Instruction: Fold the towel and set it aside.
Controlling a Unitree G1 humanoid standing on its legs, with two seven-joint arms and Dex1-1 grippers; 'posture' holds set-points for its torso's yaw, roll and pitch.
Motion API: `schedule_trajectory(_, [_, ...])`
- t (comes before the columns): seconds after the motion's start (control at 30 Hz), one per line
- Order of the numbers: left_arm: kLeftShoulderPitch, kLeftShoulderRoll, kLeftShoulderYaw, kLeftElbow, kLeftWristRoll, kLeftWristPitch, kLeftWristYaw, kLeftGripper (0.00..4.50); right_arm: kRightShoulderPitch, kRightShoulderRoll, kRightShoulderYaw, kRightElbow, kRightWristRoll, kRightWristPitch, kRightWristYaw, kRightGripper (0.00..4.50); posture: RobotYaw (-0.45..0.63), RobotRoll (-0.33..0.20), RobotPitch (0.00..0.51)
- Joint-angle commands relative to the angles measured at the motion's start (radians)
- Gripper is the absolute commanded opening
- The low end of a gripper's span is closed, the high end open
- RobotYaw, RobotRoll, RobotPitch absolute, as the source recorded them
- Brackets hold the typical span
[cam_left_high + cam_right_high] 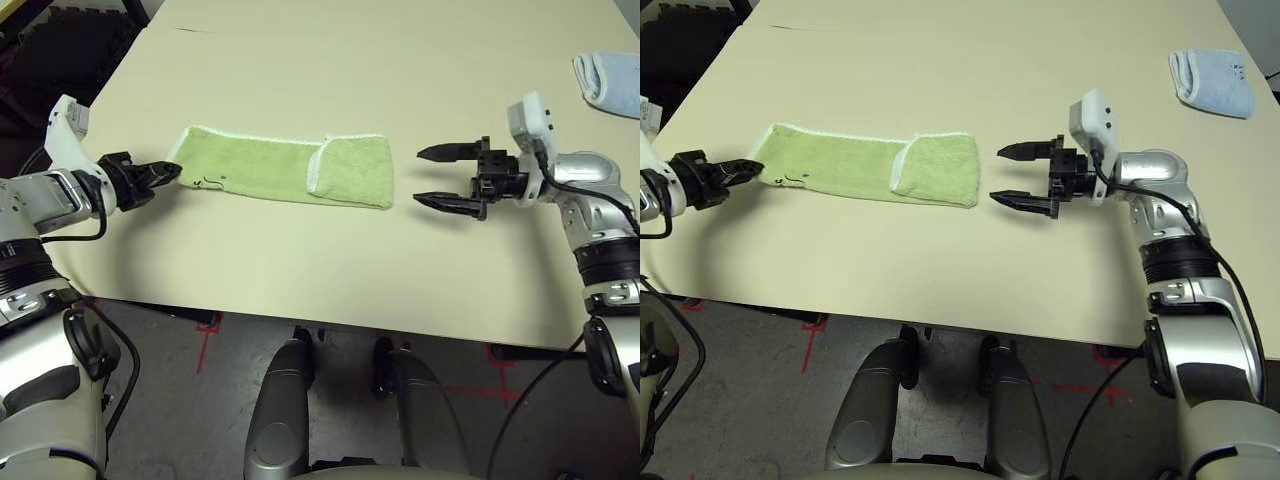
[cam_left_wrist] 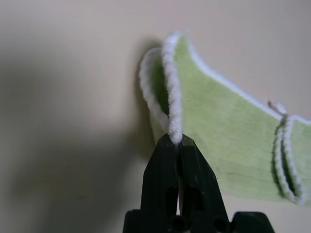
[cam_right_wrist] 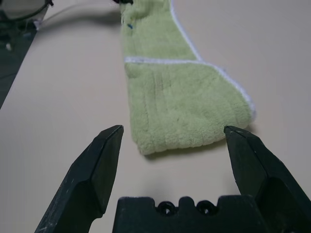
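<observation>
Left pincer [image 1: 170, 171] is clamped on the white-edged end of the towel [image 1: 270, 168], the black fingers [image 2: 177, 179] pressed together on the stitched edging, with that end raised a little off the surface [image 1: 300, 260]. Right pincer [image 1: 440, 178] hangs just beside the towel's other end with its two fingers spread wide, gripping nothing. Light green cloth lies as a long strip between the two arms (its right end is doubled back over itself, the white hem running across it). Well apart, by the far right edge, sits a pale blue folded towel [image 1: 1212, 82].
</observation>
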Motion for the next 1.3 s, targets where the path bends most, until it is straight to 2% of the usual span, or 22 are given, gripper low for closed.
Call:
schedule_trajectory(0.03, [-0.004,-0.009,-0.021,0.011,0.007,-0.003,-0.008,0.02,0.071,-0.018,-0.029,-0.112,0.041,0.035,-0.017,4.5,0.09,0.0,0.276])
schedule_trajectory(0.17, [-0.021,-0.018,-0.038,0.018,0.008,-0.009,-0.012,0.02,0.172,-0.046,-0.044,-0.186,0.05,0.032,-0.035,4.5,0.09,0.0,0.276])
schedule_trajectory(0.37, [-0.073,-0.026,-0.066,-0.09,-0.059,0.086,-0.062,0.02,-0.011,-0.128,-0.083,0.413,0.007,-0.25,0.133,4.5,0.09,0.0,0.274])
schedule_trajectory(0.53, [-0.116,-0.082,-0.053,-0.181,-0.102,0.176,-0.064,0.02,-0.066,-0.119,-0.099,0.599,-0.019,-0.376,0.195,4.5,0.1,0.0,0.274])
schedule_trajectory(0.67, [-0.169,-0.149,-0.032,-0.214,-0.11,0.214,-0.045,0.02,-0.052,-0.121,-0.116,0.626,-0.013,-0.419,0.244,4.5,0.1,0.0,0.272])
schedule_trajectory(0.83, [-0.218,-0.223,-0.049,-0.248,-0.128,0.23,-0.039,0.02,0.028,-0.121,-0.105,0.549,0.034,-0.443,0.252,4.5,0.09,0.0,0.268])
schedule_trajectory(1.0, [-0.238,-0.255,-0.064,-0.261,-0.148,0.23,-0.036,0.02,0.065,-0.102,-0.099,0.544,0.05,-0.482,0.252,4.5,0.09,0.0,0.264])
schedule_trajectory(1.3, [-0.258,-0.292,-0.091,-0.254,-0.167,0.23,-0.024,0.02,0.058,-0.083,-0.103,0.684,0.025,-0.586,0.252,4.5,0.09,0.0,0.263])
